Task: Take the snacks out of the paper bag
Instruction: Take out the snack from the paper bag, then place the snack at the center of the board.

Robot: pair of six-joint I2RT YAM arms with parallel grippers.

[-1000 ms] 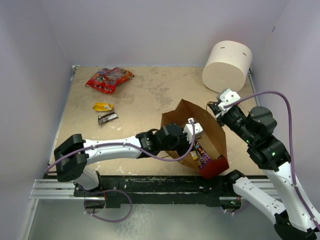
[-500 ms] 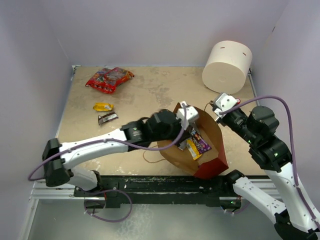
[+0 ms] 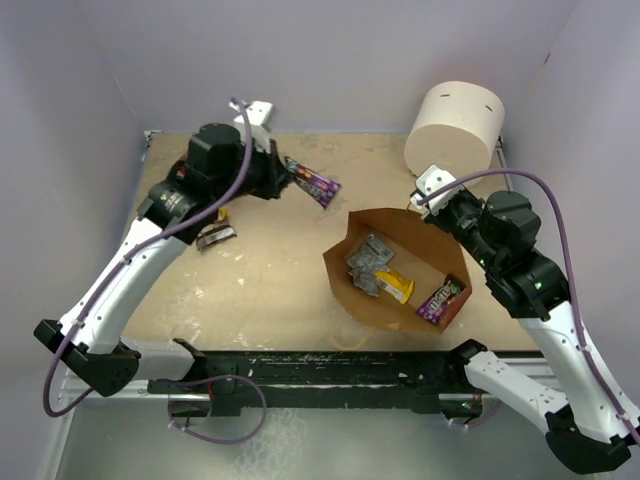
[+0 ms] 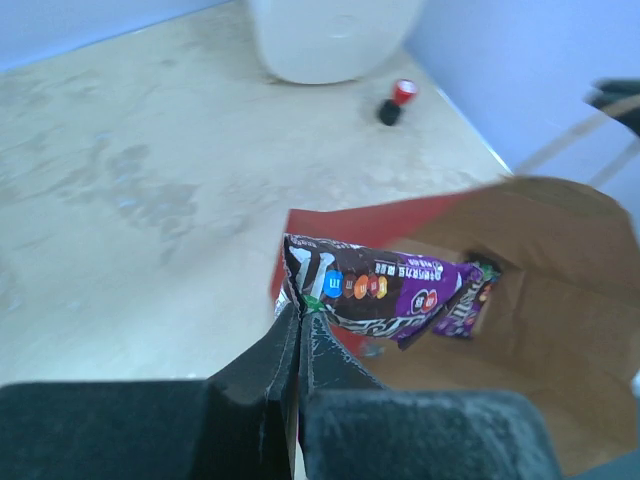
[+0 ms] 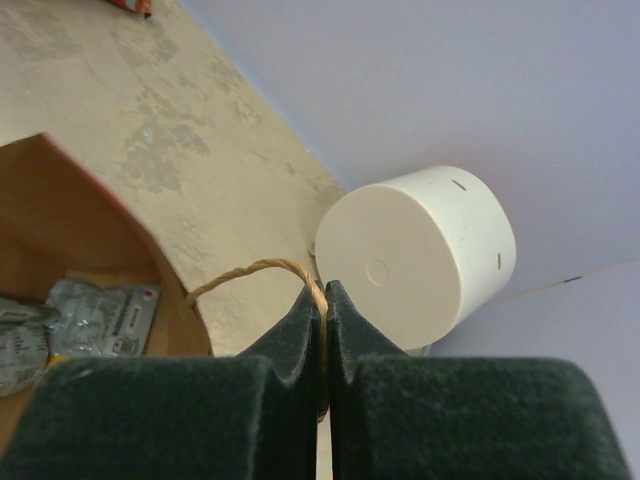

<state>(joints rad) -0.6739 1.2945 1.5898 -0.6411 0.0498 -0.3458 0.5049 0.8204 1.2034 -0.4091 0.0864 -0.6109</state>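
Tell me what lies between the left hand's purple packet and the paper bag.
Only bare table separates the purple packet from the paper bag, per the top view.

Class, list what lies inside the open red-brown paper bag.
Inside the red-brown paper bag: crinkled silver-grey packets, a yellow wrapper and a dark purple candy packet. Anything beneath them is covered.

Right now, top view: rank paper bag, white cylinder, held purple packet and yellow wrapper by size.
1. paper bag
2. white cylinder
3. purple packet and yellow wrapper: too close to rank; the packet is held up nearer the camera.
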